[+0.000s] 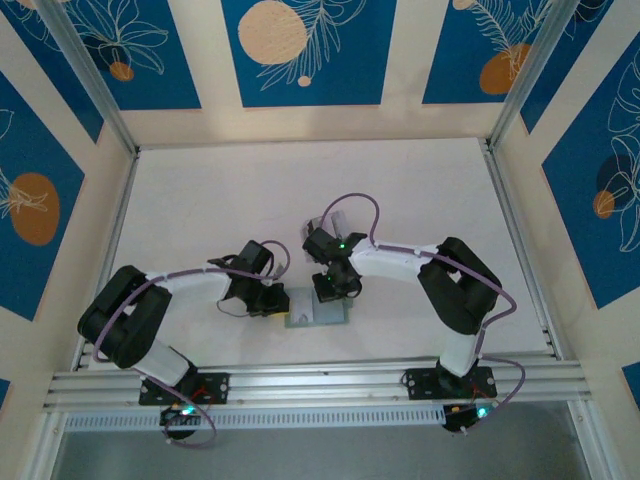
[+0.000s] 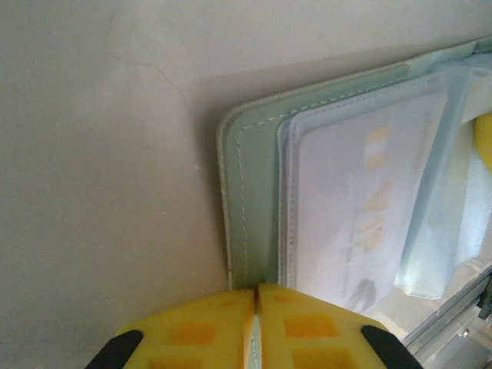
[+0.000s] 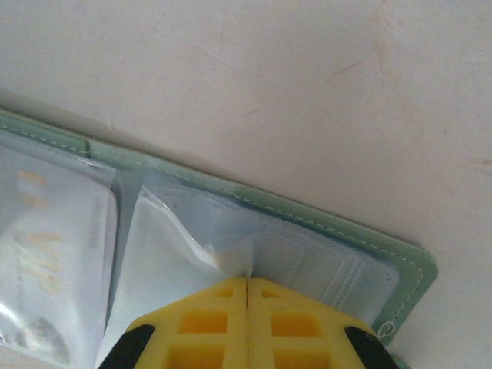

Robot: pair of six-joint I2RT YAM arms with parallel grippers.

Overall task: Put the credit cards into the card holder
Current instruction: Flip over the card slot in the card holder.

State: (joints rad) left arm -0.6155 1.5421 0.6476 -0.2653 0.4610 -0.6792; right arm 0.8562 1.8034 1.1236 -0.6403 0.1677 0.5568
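The sage-green card holder (image 1: pixel 318 315) lies open on the white table near the front edge. My left gripper (image 1: pixel 283 300) is shut on its left cover edge (image 2: pixel 257 231), with a strip of green between the yellow fingertips (image 2: pixel 223 323). A pale credit card (image 2: pixel 369 207) with gold lettering sits inside a clear sleeve; the right wrist view has it at the left (image 3: pixel 54 246). My right gripper (image 3: pixel 247 280) is shut, pinching the raised edge of another clear sleeve (image 3: pixel 192 231) over the holder's right half (image 3: pixel 346 231).
An aluminium rail (image 1: pixel 320 380) runs along the table's near edge just in front of the holder, and shows again at the corner (image 2: pixel 453 323). Patterned blue and cream walls (image 1: pixel 300 50) enclose the white table (image 1: pixel 300 190), which is bare towards the back.
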